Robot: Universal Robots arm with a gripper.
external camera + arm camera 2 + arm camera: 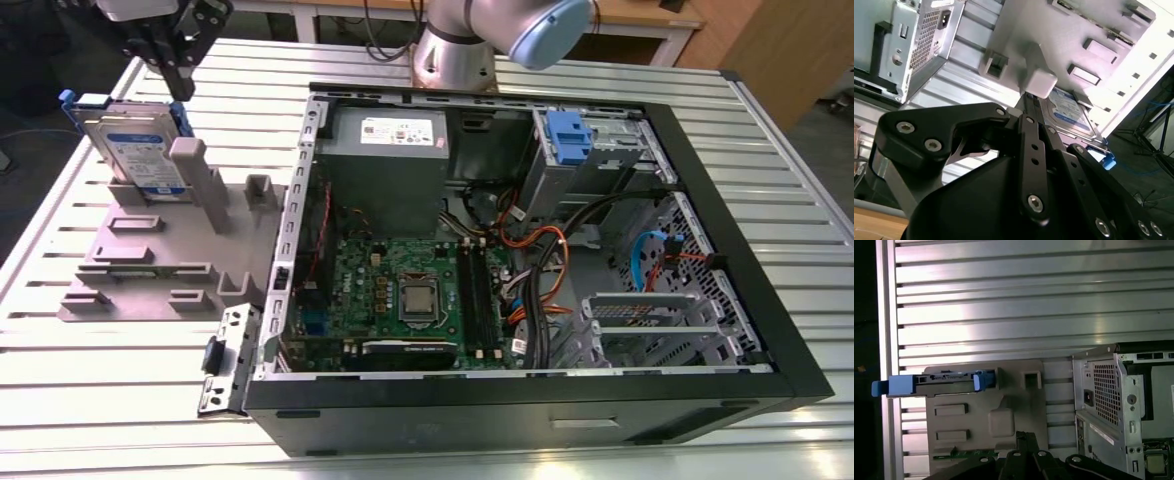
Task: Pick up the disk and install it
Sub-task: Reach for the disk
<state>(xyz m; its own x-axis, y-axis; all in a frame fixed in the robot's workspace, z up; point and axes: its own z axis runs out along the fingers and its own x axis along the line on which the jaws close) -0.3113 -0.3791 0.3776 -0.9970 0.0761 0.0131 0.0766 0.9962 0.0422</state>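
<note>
Black gripper (178,88), jaws closed on nothing, hovering just above the disk (140,150) and apart from it. I see the disk standing upright in its grey holder (160,265), at the exterior view's left of the open computer case (534,415). I judge pickup and installation both not yet done.
</note>
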